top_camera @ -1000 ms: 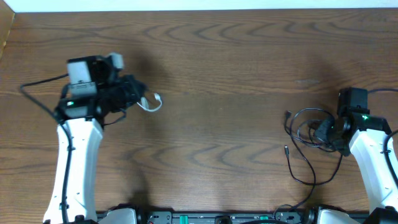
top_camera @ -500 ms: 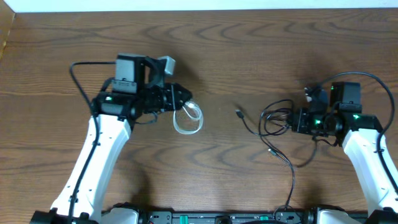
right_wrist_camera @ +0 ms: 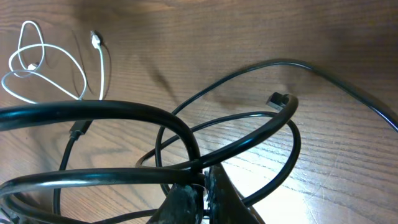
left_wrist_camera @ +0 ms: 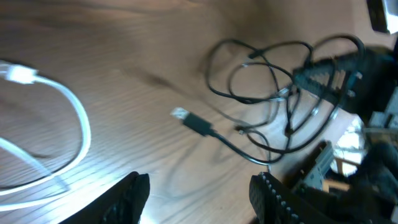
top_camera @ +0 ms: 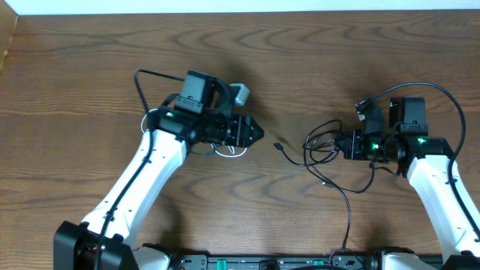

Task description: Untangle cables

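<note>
A dark brown, wood-grained tabletop point(top_camera: 300, 60) fills the overhead view, with a pale strip point(top_camera: 225, 6) running along its far edge; nothing more of the room shows.

There are 2 arms, 2 tools and 2 cables, 1 white and 1 black.

The left arm point(top_camera: 142, 180) reaches in toward the middle of the tabletop. The left tool point(top_camera: 251, 133) is open: in its wrist view the 2 fingers point(left_wrist_camera: 127, 193) stand well apart with only bare wood between them. The white cable point(top_camera: 225, 150) lies loose on the tabletop in a few loops, partly under the left tool in the overhead view and apart from its fingers, with its small plug point(left_wrist_camera: 18, 74) resting flat.

Right of centre, the black cable point(top_camera: 322, 146) is a tangle of several overlapping loops. 1 plug end point(top_camera: 278, 146) points toward the left tool, and 1 long strand trails toward the near edge.

The right tool point(top_camera: 349, 144) is pinched tight on the black cable, whose loops cross at its closed tips point(right_wrist_camera: 199, 193). Behind it stands the right arm point(top_camera: 442, 195).

The 2 cables lie apart, not touching.
</note>
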Tool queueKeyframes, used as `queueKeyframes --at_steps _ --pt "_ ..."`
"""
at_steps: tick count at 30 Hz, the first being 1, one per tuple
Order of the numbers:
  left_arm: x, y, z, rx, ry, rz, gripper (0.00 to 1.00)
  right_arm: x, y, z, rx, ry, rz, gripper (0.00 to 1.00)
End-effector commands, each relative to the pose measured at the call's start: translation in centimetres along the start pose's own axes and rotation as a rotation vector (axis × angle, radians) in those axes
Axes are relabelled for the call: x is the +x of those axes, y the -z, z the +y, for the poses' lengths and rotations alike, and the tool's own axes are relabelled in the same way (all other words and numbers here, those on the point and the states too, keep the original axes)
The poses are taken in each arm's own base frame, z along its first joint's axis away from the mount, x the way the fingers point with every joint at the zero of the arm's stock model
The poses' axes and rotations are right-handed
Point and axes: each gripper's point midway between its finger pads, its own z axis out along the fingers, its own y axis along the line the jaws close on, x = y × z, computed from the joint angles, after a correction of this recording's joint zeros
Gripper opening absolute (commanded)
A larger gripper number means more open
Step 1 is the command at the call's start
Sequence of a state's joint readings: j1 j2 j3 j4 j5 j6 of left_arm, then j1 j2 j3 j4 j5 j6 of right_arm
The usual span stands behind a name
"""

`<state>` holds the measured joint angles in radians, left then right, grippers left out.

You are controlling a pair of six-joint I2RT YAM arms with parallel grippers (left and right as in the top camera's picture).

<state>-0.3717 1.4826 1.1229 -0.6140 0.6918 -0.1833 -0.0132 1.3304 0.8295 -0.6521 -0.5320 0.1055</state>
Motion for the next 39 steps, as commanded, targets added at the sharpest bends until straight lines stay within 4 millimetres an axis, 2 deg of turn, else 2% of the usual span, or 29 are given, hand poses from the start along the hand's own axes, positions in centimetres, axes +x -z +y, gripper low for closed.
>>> queueKeyframes --at_steps 1,8,11,17,24,29,35,36,37,39 --pt "0.7 -1.0 -3.1 0.111 -0.061 0.039 0.57 0.0 -0.1 0.5 -0.021 -0.006 0.002 0.01" --pt "1.5 -2.6 -6.7 0.172 -0.178 0.053 0.57 0.0 -0.1 0.2 -0.002 -0.037 0.0 0.01" --pt "1.5 -3.1 -7.6 0.173 -0.22 0.042 0.57 0.0 -0.1 0.2 -0.003 -0.038 0.001 0.01" --pt "1.1 -4.1 -7.4 0.078 -0.274 0.0 0.57 0.1 -0.2 0.6 -0.01 -0.037 0.006 0.01" --pt "0.9 -4.6 -8.4 0.091 -0.313 -0.021 0.57 0.7 -0.8 2.1 -0.041 0.004 0.034 0.01" --pt "0.9 -5.3 -7.5 0.059 -0.301 -0.01 0.57 0.9 -1.0 3.0 -0.069 0.022 0.04 0.01" --pt "1.6 -7.1 -6.1 0.042 -0.264 0.045 0.57 1.0 -1.0 3.3 -0.087 0.024 0.045 0.01" --pt "1.7 -7.4 -5.9 0.039 -0.259 0.053 0.55 1.0 -1.0 3.3 -0.087 0.024 0.046 0.01" --pt "1.8 -7.5 -5.8 0.04 -0.257 0.057 0.49 1.0 -1.0 3.3 -0.084 0.024 0.045 0.01" --pt "1.7 -7.6 -5.8 0.039 -0.257 0.057 0.19 1.0 -1.0 3.2 -0.076 0.024 0.044 0.01"
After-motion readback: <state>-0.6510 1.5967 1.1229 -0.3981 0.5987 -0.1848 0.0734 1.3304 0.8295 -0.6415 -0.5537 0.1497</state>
